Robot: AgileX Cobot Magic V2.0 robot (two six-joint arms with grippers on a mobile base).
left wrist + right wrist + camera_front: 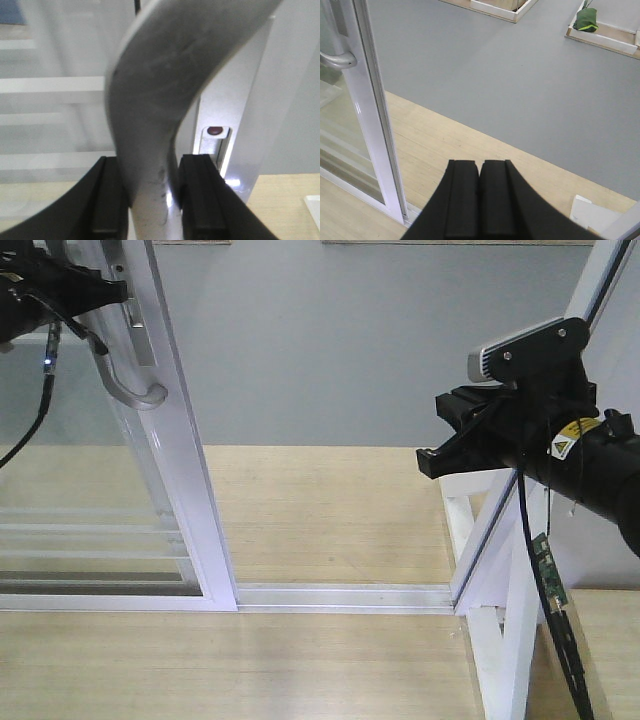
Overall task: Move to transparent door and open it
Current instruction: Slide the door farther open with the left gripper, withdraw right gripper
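The transparent door (185,490) stands at the left, a glass panel with thin horizontal bars in a white-silver frame. Between its stile and the white post on the right there is a wide gap. Its curved grey handle (128,380) sits high on the stile. My left gripper (112,288) is shut on that handle. In the left wrist view the grey handle (160,75) fills the space between the two black fingers (107,200) of the left gripper (150,165). My right gripper (432,458) hovers in the gap, shut and holding nothing. The right wrist view has the right gripper (480,165) over the wooden floor, with the door (370,110) at its left.
A metal floor track (340,595) runs from the door to a white post and brace (500,570) at the right. Past the wooden strip lies grey floor. A cable with a green circuit strip (548,570) hangs from the right arm. White-edged trays (600,35) stand far off.
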